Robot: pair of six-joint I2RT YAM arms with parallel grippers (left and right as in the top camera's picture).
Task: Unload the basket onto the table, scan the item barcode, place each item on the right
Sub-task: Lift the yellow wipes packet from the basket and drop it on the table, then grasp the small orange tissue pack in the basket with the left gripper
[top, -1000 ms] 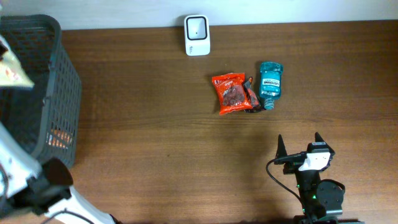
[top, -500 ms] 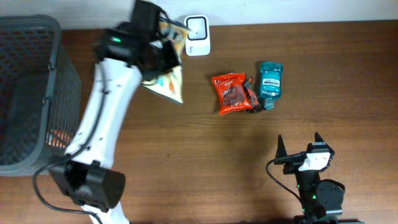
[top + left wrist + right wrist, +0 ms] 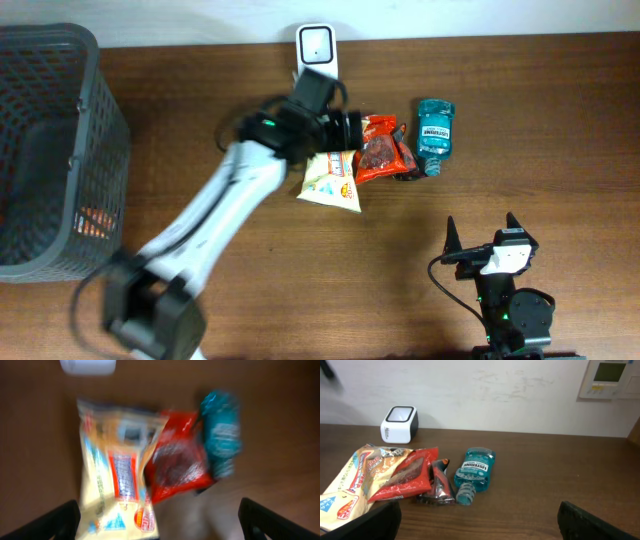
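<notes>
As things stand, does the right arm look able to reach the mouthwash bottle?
Probably yes: the bottle lies ahead of its open fingers with only bare table between.

A dark mesh basket (image 3: 60, 150) stands at the left end of the wooden table (image 3: 300, 270). Near the far edge, a teal mouthwash bottle (image 3: 435, 132) lies on its side near a red snack bag (image 3: 380, 152), with a small dark packet (image 3: 439, 486) between them.

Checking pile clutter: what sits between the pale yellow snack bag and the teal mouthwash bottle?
The red foil snack bag, overlapping the pale yellow snack bag, then a small dark packet beside the teal mouthwash bottle. Clearest in the right wrist view.
</notes>
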